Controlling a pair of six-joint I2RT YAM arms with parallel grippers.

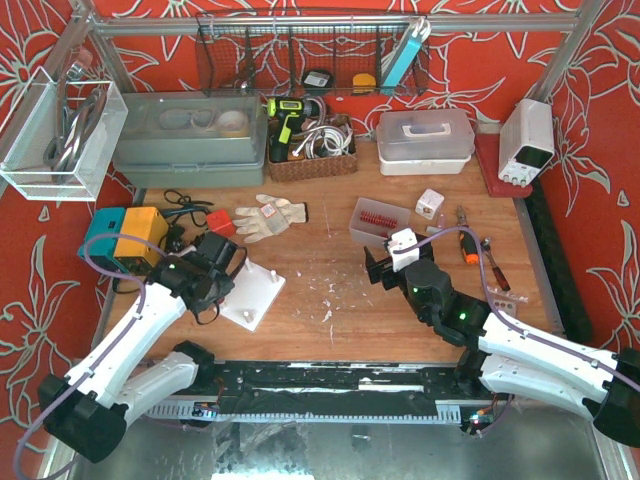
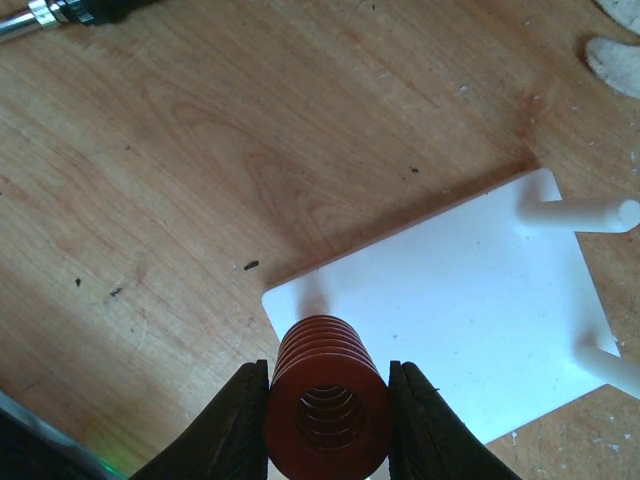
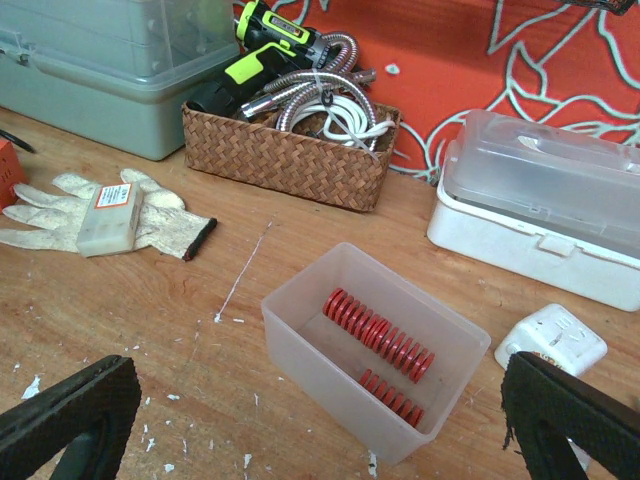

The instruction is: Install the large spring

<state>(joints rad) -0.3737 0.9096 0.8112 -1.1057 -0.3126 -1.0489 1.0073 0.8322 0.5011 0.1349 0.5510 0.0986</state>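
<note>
Gripping the large red coil spring [image 2: 320, 350] between two black fingers, left gripper [image 2: 328, 378] stood part-closed on it | spring hung over a corner of white square plastic plate [image 2: 470, 300] with white pegs [image 2: 585, 213] | right gripper [image 3: 320, 420] gaped wide, empty, above translucent plastic bin [image 3: 330, 392] holding red springs [image 3: 380, 335]

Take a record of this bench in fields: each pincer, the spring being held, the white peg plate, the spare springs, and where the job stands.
Left pincer: shut on the large red spring
Spring position: over a corner of the white plate in the wrist view
White plate: flat on the wooden table; two white pegs in view, both bare
Right pincer: open, empty, facing the clear bin
Clear bin: three red springs lying inside
Status: spring not yet on a peg
</note>
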